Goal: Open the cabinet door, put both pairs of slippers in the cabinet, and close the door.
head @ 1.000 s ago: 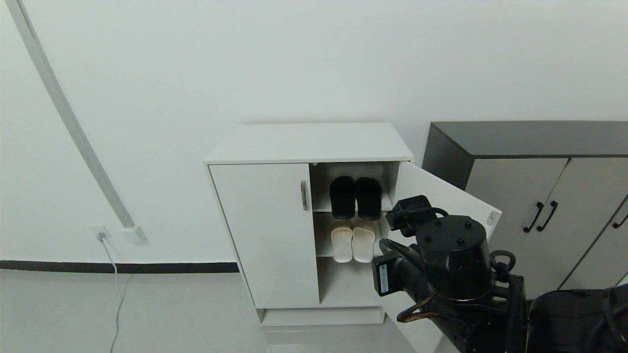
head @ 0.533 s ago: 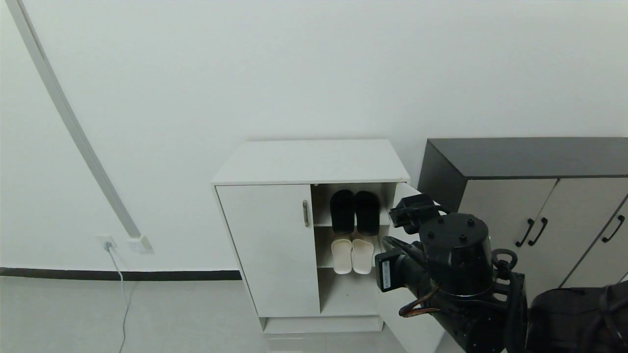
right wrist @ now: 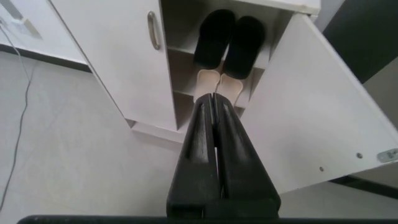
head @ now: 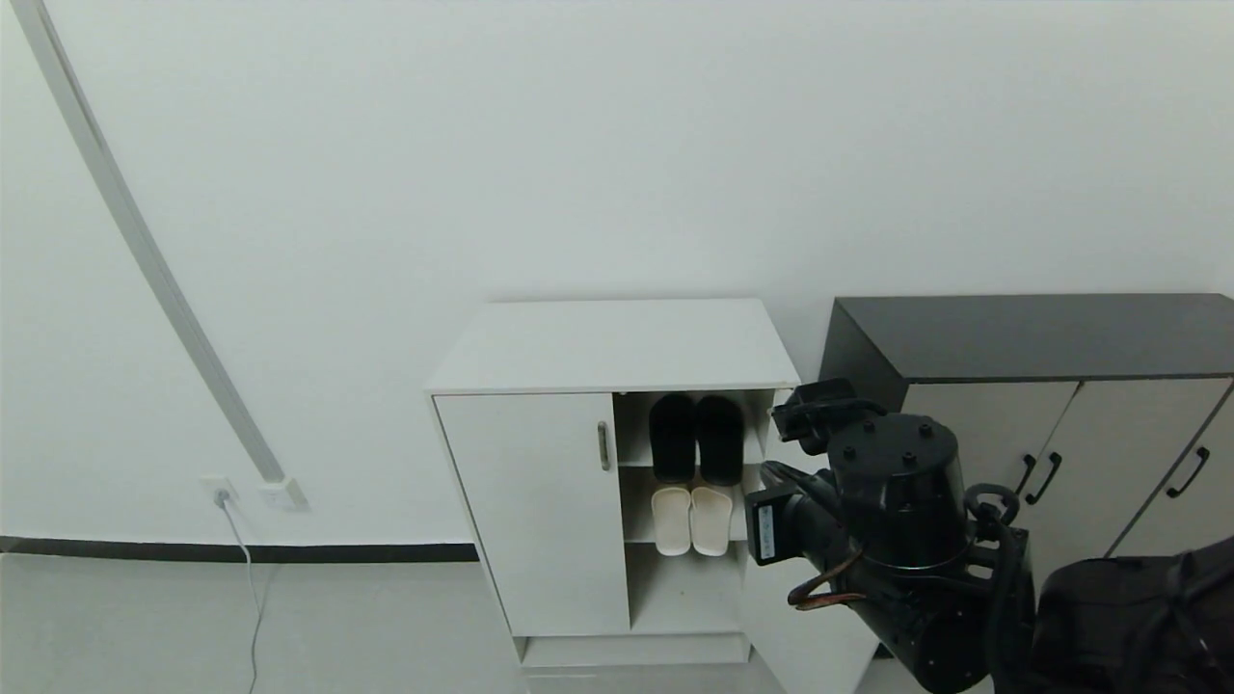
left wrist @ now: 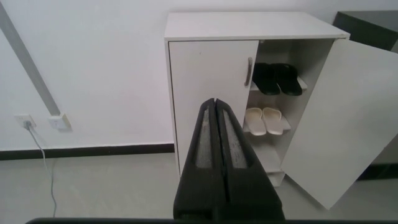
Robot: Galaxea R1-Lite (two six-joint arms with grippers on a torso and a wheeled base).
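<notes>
Camera backed off cabinet (head: 607, 347), left claw (left wrist: 215, 102) and right claw (right wrist: 214, 98) closed, empty, door (left wrist: 354, 118) open

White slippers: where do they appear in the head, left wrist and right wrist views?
Head view: white slippers low and centre, on the middle shelf of the cabinet.
Left wrist view: white slippers on that same shelf, inside the open side.
Right wrist view: white slippers partly hidden behind the right gripper.
Shared landmark: black slippers on the shelf directly above.
</notes>
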